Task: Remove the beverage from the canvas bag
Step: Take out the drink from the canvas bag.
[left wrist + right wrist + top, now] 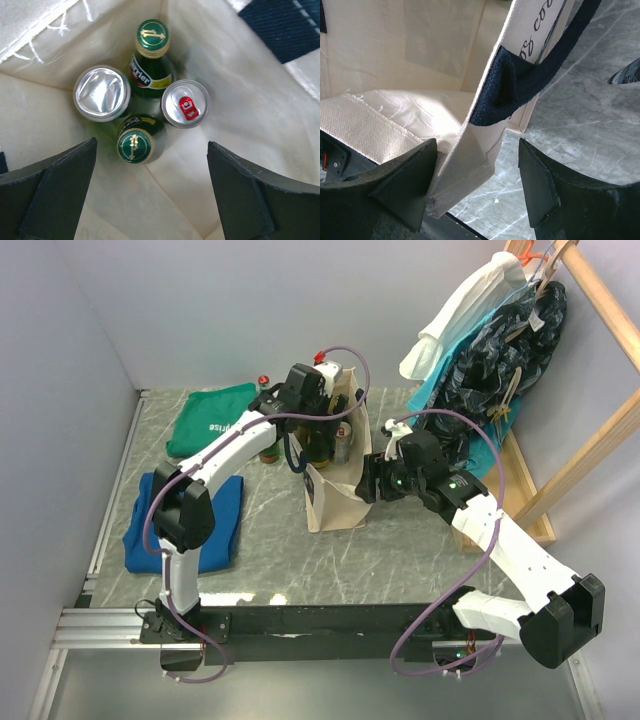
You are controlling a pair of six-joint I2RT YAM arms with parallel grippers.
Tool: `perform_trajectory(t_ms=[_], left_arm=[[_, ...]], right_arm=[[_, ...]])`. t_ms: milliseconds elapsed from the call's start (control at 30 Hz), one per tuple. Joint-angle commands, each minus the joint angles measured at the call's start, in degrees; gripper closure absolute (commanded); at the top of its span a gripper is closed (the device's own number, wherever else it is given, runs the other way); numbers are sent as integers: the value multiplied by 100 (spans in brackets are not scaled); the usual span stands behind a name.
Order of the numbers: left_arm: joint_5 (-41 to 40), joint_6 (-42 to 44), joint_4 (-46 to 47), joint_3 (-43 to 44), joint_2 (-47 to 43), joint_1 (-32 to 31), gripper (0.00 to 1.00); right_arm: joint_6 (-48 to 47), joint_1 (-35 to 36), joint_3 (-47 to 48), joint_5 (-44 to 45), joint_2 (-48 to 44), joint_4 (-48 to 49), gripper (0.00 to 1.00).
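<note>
**Four drinks inside the bag, one gripper spread wide above them**

Grey marbled tabletop [400,550] fills a pale-walled booth, and the canvas bag [335,502] stands upright near its middle with its mouth open to the ceiling. A folded green cloth [212,418] lies at 10 o'clock from the bag. A blue cloth [190,525] lies at 8 o'clock, with the left arm's elbow passing over it. Off at 2 o'clock a wooden rack [590,445] carries a white garment [460,310] and some dark ones [520,350].

Four drinks I can see sit down inside the bag, packed in a tight cluster on its floor. Seen from straight above, a green bottle [151,50] with a gold-printed cap stands at 12 o'clock of the cluster. A can with a red tab [185,104] is at 3 o'clock and a second green bottle [135,145] is at 6 o'clock. A silver-topped can [101,93] with a crumpled-looking lid is at 9 o'clock. The four stand touching or just beside one another.

The left gripper [152,195] hangs over the bag's mouth, released, its fingers [50,195] spread wide and holding nothing. The drinks lie lower down, apart from it.

The right gripper [477,175] is at the bag's 3 o'clock side, up at the rim. The bag wall, with a navy handle [520,85] stitched onto it, runs between its fingers [390,185]. The cloth lies against one finger, while bare tabletop shows between the cloth and the other, so I cannot tell whether the wall is really pinched or only straddled
</note>
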Motion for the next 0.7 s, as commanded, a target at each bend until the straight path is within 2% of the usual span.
perform_trajectory(t_ms=[0,467,567,667], left_arm=[[-301,-53,-98,97,-3,0,4],[-301,-79,-185,203,94,-9,1],[-336,-106,-133,185,111,0,7],[-336,-132,-98,185,129,0,8]], right_arm=[[-217,54,-34,70,62,-433,28],[-244,71,71,79,115,-494,28],[-270,71,62,97,80,-477,28],[-270,63,80,105,97,-495,28]])
